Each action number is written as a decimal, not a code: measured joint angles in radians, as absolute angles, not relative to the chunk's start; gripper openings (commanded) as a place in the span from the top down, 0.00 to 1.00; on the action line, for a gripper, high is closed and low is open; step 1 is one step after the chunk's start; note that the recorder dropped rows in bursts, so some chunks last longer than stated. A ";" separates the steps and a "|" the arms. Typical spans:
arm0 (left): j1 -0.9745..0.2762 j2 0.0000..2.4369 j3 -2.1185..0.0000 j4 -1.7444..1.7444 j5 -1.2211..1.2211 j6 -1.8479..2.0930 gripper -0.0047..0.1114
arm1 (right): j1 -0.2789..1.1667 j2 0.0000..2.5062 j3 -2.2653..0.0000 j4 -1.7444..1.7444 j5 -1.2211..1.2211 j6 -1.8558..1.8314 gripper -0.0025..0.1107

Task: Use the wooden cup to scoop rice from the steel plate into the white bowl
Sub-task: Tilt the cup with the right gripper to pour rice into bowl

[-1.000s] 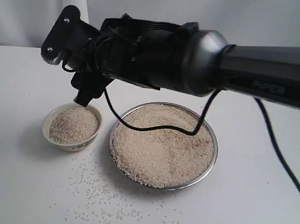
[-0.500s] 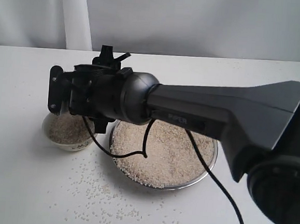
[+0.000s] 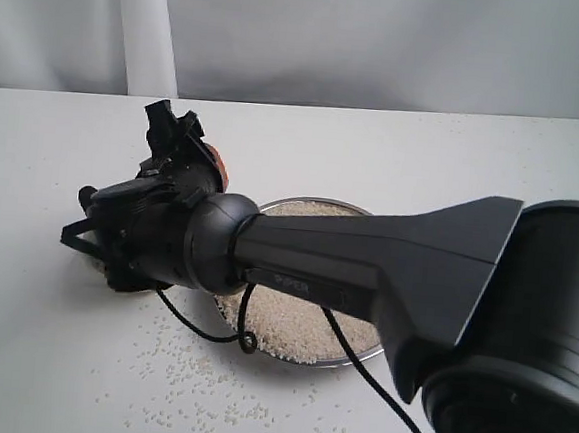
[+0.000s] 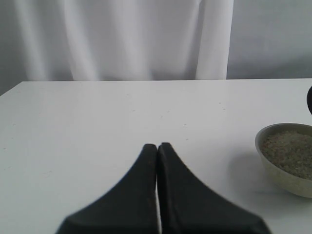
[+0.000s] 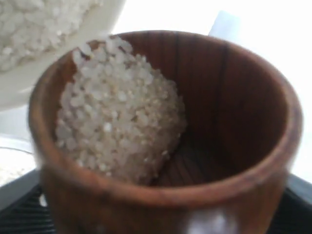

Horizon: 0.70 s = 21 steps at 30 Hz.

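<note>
In the right wrist view the wooden cup (image 5: 234,126) fills the picture, tipped, with a clump of rice (image 5: 117,122) sliding toward its lip. My right gripper (image 5: 161,217) is shut on it. The white bowl (image 5: 53,39), rice inside, lies just beyond the cup's lip. In the exterior view my right arm (image 3: 177,238) reaches across and hides the bowl and cup. The steel plate (image 3: 316,203) of rice (image 3: 291,322) shows partly behind the arm. My left gripper (image 4: 157,147) is shut on nothing, well above the table beside the white bowl (image 4: 280,170).
Loose grains (image 3: 196,380) are scattered on the white table in front of the plate. A black cable (image 3: 210,333) hangs from the right arm over the plate's near edge. A pale curtain hangs behind the table.
My right arm has dropped lower and rolled its wrist over, tipping the cup. It now covers the bowl, which showed fully one second ago.
</note>
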<state>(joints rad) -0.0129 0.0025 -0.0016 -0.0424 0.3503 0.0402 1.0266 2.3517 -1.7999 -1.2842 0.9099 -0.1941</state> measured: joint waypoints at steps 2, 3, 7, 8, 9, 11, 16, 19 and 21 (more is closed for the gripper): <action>-0.013 0.003 -0.002 -0.042 0.350 0.040 0.96 | 1.033 2.362 -1.800 -1.326 0.933 -0.223 0.98; -0.013 0.003 -0.002 -0.042 0.350 0.040 0.96 | 1.033 2.364 -1.800 -1.338 0.940 -0.235 0.98; -0.013 0.003 -0.002 -0.042 0.350 0.040 0.96 | 1.035 2.373 -1.800 -1.391 0.958 -0.255 0.98; -0.013 0.003 -0.002 -0.042 0.350 0.040 0.96 | 1.035 2.375 -1.800 -1.404 0.962 -0.255 0.98; -0.013 0.003 -0.002 -0.042 0.350 0.040 0.96 | 1.035 2.377 -1.800 -1.414 0.963 -0.258 0.98; -0.013 0.003 -0.002 -0.042 0.350 0.040 0.96 | 1.035 2.377 -1.800 -1.439 0.968 -0.258 0.98; -0.013 0.003 -0.002 -0.042 0.350 0.040 0.96 | 1.035 2.377 -1.800 -1.479 0.974 -0.258 0.98; -0.013 0.003 -0.002 -0.042 0.350 0.040 0.96 | 1.037 2.377 -1.800 -1.497 0.975 -0.260 0.98; -0.013 0.003 -0.002 -0.042 0.350 0.040 0.96 | 1.039 2.377 -1.800 -1.507 0.976 -0.261 0.98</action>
<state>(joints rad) -0.0129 0.0025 -0.0016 -0.0424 0.3503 0.0402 1.0390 2.3765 -1.7999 -1.5072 0.9764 -0.2608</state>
